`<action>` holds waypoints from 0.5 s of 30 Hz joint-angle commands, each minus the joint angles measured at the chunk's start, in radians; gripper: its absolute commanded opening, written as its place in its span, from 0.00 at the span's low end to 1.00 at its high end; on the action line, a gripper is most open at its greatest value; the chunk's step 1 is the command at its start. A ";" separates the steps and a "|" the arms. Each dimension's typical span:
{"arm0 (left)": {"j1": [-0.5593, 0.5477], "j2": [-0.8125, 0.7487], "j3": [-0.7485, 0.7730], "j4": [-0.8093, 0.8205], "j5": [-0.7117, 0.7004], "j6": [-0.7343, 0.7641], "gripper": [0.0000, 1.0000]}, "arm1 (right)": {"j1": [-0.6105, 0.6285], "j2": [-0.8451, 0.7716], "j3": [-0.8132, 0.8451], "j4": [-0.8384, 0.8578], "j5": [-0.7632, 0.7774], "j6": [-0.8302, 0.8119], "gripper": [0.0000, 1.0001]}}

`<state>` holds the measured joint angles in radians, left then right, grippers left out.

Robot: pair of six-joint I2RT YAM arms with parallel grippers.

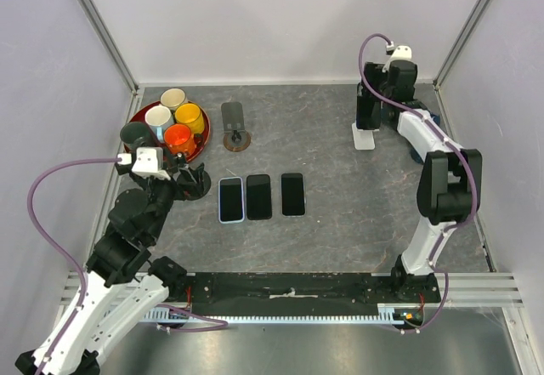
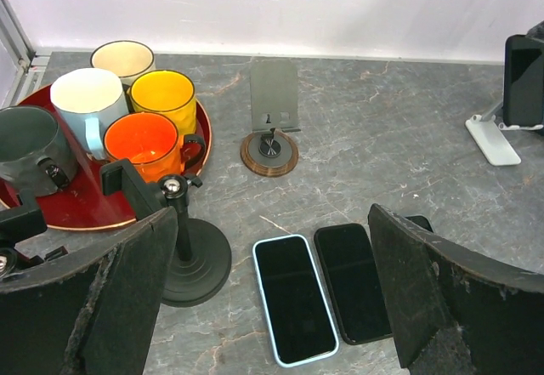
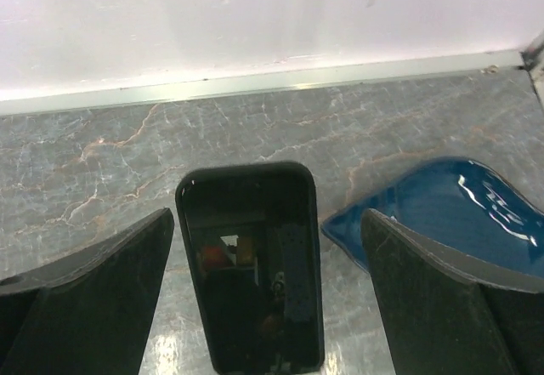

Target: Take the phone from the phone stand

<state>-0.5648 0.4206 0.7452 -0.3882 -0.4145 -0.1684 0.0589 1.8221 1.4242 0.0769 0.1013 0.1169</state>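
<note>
At 1 o'clock on the table (image 1: 340,230), near the back wall: right hand (image 3: 263,307) spread wide, one finger (image 3: 85,307) to each side of the phone (image 3: 251,264). Clear gap at the hand's 3 o'clock side; at its 9 o'clock side the finger edge is just beside the case, and contact there cannot be told. Not gripped. Leans upright with its dark screen toward the wrist camera, resting on the white stand (image 1: 365,141). Just beside it at 3 o'clock, a blue dish (image 3: 450,213).

At 9 o'clock on the table: left hand (image 2: 263,307) also spread wide, pinching nothing, hovering over a black stand (image 2: 195,260) with a round base. Between its fingers and lying flat near the table's middle, two dark phones, one with a pale blue rim (image 2: 295,298) and one black (image 2: 353,281); a third (image 1: 292,194) beside them at 3 o'clock.

At 10 o'clock, a red tray (image 1: 202,144) packed with mugs. Just beside it at 3 o'clock, a grey plate stand (image 1: 235,128) on a round wooden base.
</note>
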 commanded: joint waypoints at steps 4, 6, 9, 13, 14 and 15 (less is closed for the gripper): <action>0.036 0.040 -0.007 0.043 0.054 -0.023 1.00 | -0.002 0.144 0.186 -0.028 -0.138 -0.066 0.98; 0.040 0.047 -0.007 0.041 0.057 -0.025 1.00 | -0.005 0.169 0.199 -0.032 -0.138 -0.065 0.98; 0.045 0.055 -0.007 0.041 0.060 -0.025 1.00 | -0.005 0.192 0.196 -0.034 -0.126 -0.063 0.98; 0.049 0.064 -0.007 0.043 0.068 -0.026 1.00 | -0.005 0.201 0.180 -0.034 -0.109 -0.066 0.98; 0.049 0.066 -0.007 0.043 0.069 -0.028 1.00 | -0.005 0.203 0.173 -0.034 -0.107 -0.066 0.98; 0.051 0.067 -0.007 0.043 0.072 -0.028 1.00 | -0.008 0.203 0.171 -0.035 -0.109 -0.069 0.98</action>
<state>-0.5220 0.4782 0.7422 -0.3866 -0.3637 -0.1711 0.0547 2.0174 1.5791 0.0322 -0.0036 0.0628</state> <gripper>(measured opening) 0.995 0.982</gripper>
